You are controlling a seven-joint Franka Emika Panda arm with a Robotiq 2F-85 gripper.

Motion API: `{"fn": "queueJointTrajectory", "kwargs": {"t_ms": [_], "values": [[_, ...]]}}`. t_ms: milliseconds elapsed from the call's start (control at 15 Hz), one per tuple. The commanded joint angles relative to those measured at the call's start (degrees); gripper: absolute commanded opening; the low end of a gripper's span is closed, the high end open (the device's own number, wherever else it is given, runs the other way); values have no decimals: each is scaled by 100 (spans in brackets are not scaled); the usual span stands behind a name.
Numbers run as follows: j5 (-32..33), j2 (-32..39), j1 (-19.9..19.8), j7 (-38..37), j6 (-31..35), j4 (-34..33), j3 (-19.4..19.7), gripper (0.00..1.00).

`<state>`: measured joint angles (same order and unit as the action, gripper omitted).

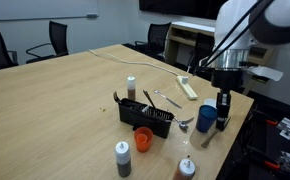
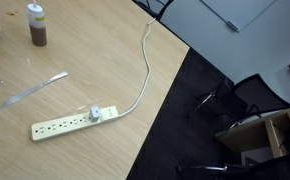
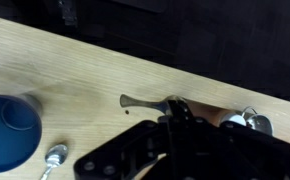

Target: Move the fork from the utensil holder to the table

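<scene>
Quick count from an exterior view:
- one low black utensil holder [image 1: 151, 113] with divided compartments
- two cups, a small orange cup [image 1: 143, 140] and a blue cup [image 1: 205, 120]
- three squeeze bottles: a white-capped one [image 1: 131, 88], a grey one [image 1: 123, 158] and an orange-brown one [image 1: 186, 168]
- one cream power strip [image 1: 188, 88] with two flat silver utensils [image 1: 168, 98] lying near it

The gripper [image 1: 223, 106] is raised at the edge of the table [image 1: 75, 100], just beside the blue cup.

The wrist view really shows the fork [image 3: 143, 102]. It's slim shiny metal, over the wood-grain top near the table edge, not in the holder. Its thin handle pokes out from under the black fingers [image 3: 173, 122]. I honestly can't tell if they're pinching it or just sitting over it.

A spoon [image 3: 53, 156] with a rounded bowl lies by the blue cup there.

An exterior view adds the strip's white cable [image 2: 145, 60] snaking off across the table.
</scene>
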<state>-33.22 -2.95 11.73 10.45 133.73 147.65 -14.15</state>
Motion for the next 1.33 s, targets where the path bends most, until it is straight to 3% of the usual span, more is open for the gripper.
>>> {"fn": "queueJointTrajectory", "kwargs": {"t_ms": [0, 467, 667, 1267], "values": [[1196, -27, 135, -1039, -51, 177, -66, 1], [4059, 512, 336, -2905, 144, 48, -164, 1], [4879, 980, 359, -3466, 28, -325, -26, 1], [4764, 2683, 697, -3490, -197, -2026, 319, 1]]}}
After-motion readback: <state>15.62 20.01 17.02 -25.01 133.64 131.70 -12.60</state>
